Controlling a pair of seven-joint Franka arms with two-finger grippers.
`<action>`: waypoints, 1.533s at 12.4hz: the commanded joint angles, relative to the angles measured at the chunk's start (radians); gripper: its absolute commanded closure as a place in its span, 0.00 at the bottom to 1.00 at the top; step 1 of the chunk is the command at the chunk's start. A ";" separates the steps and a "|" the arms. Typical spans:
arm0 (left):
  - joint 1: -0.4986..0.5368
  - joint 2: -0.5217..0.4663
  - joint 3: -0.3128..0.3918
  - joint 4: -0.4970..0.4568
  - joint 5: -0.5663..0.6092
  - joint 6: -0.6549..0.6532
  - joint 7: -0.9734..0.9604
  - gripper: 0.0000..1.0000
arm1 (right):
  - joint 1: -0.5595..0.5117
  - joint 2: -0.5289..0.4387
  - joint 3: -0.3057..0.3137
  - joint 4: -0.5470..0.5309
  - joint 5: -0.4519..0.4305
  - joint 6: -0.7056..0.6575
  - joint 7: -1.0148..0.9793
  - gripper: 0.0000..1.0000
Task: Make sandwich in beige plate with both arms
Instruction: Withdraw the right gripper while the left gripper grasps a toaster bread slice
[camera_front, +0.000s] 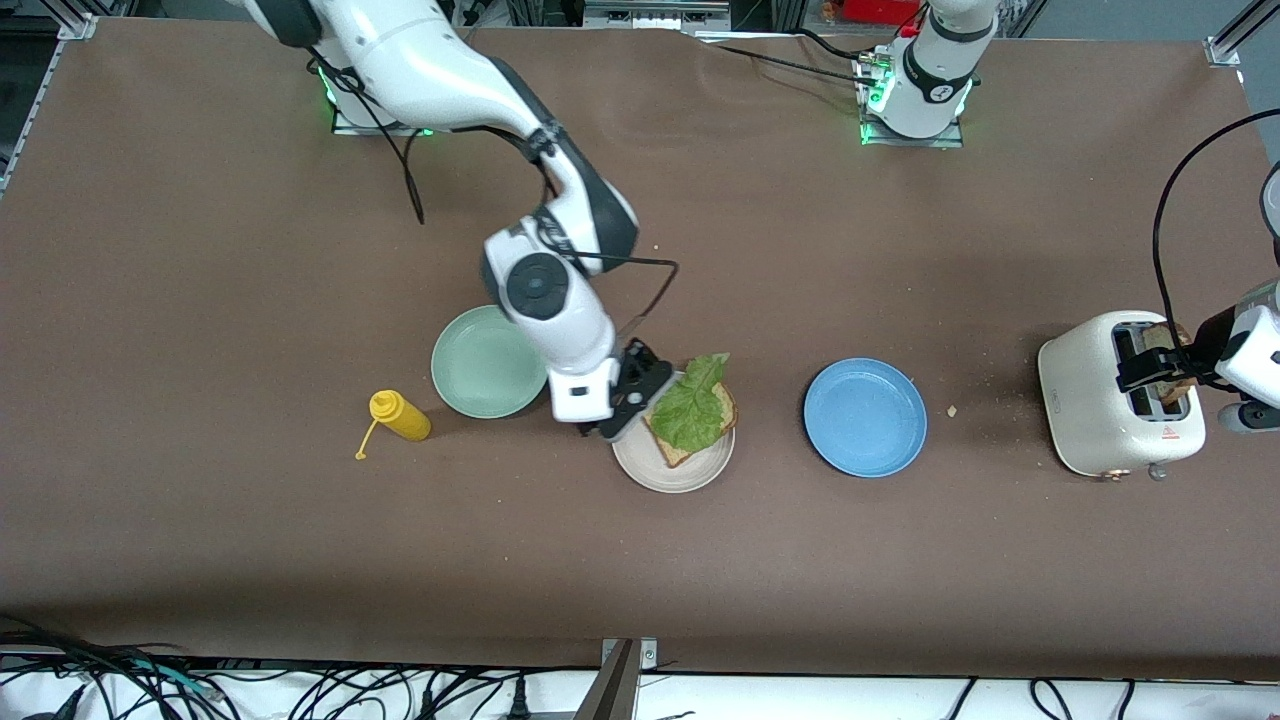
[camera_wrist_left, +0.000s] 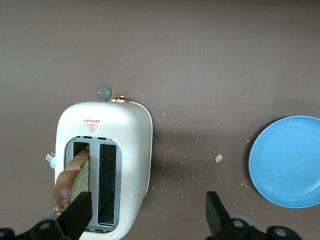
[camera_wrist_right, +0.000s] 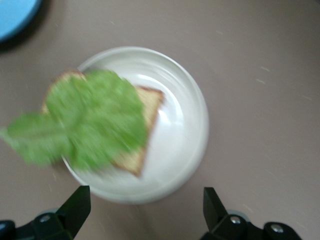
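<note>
In the front view I see the beige plate (camera_front: 673, 468) at the centre of the frame, on the brown counter (camera_front: 250, 300). A bread slice (camera_front: 690, 428) lies on it with a green lettuce leaf (camera_front: 694, 402) on top, the leaf's tip hanging past the plate's upper rim. My right tool (camera_front: 628, 405) sits over the plate's upper-left edge, fingers apart, holding nothing. A pale green plate (camera_front: 487, 375) is just left of that arm, and a yellow squeeze bottle (camera_front: 400, 415) lies further left. A blue plate (camera_front: 865, 416) sits right of centre. At the right edge, the left tool (camera_front: 1160, 365) hangs over the white toaster (camera_front: 1105, 408), with a toast slice (camera_front: 1168, 362) standing in a slot.

In the left wrist view, the left tool (camera_wrist_left: 147, 212) shows its fingers (camera_wrist_left: 80, 212) spread wide at the bottom of the frame, over the toaster (camera_wrist_left: 130, 135); one finger is beside the toast (camera_wrist_left: 70, 177), not clamped on it. The blue plate (camera_wrist_left: 287, 160) is at the right, crumbs scattered between.

In the right wrist view, the right tool (camera_wrist_right: 145, 210) is parted at the bottom edge, with the beige plate (camera_wrist_right: 185, 130), bread (camera_wrist_right: 145, 125) and lettuce (camera_wrist_right: 85, 120) at mid-frame.
</note>
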 joint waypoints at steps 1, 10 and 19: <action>0.003 0.008 -0.004 0.015 0.014 -0.006 0.011 0.00 | -0.131 -0.261 0.019 -0.303 -0.010 -0.008 -0.179 0.00; 0.137 0.075 0.004 0.015 0.029 0.012 0.193 0.01 | -0.528 -0.637 0.018 -0.357 -0.024 -0.518 -0.024 0.00; 0.177 0.180 0.012 0.001 0.031 -0.045 0.193 0.49 | -0.528 -0.660 0.018 -0.067 -0.232 -0.824 0.265 0.00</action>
